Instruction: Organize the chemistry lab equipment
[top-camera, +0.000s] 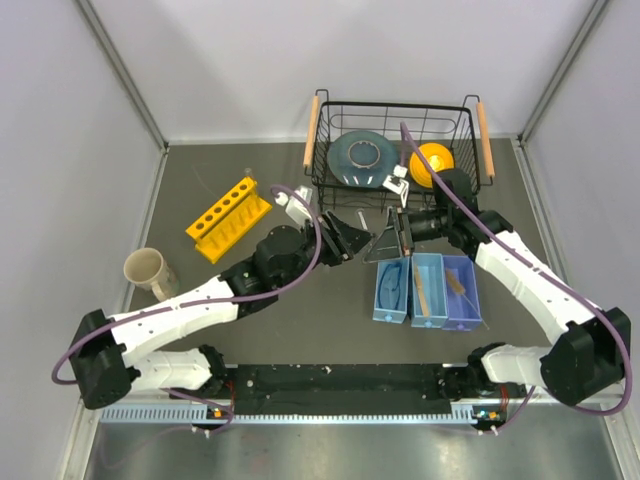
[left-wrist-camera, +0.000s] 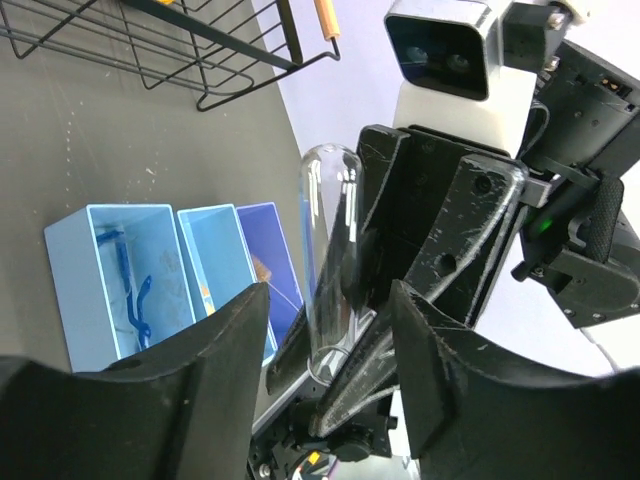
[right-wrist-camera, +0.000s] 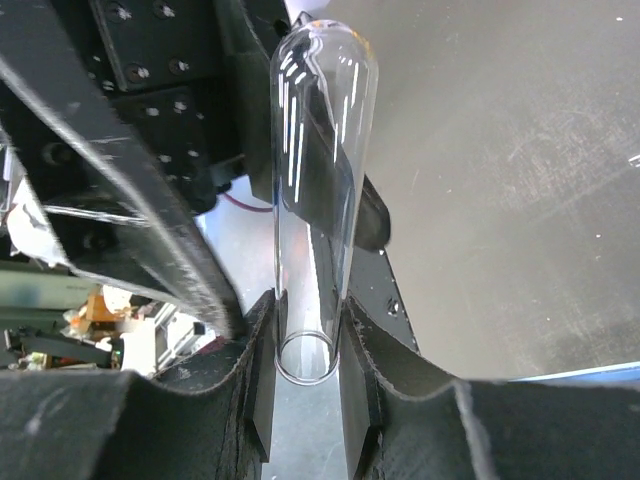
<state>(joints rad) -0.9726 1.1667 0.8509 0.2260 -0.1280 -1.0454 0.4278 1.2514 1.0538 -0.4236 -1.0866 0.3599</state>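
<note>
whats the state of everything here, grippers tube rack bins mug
test tube: clamped in the right gripper
right gripper: shut on the test tube
left gripper: open, fingers either side of the test tube
yellow rack: holes empty
left bin: holds blue glasses
middle bin: holds wooden clamp
mug: upright

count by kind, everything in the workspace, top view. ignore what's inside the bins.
blue rectangular plastic bins: 3
yellow six-hole rack: 1
black wire basket with wooden handles: 1
grey-blue round plate in basket: 1
orange bowl in basket: 1
beige ceramic mug: 1
clear glass test tube, in the right gripper: 1
total: 9
</note>
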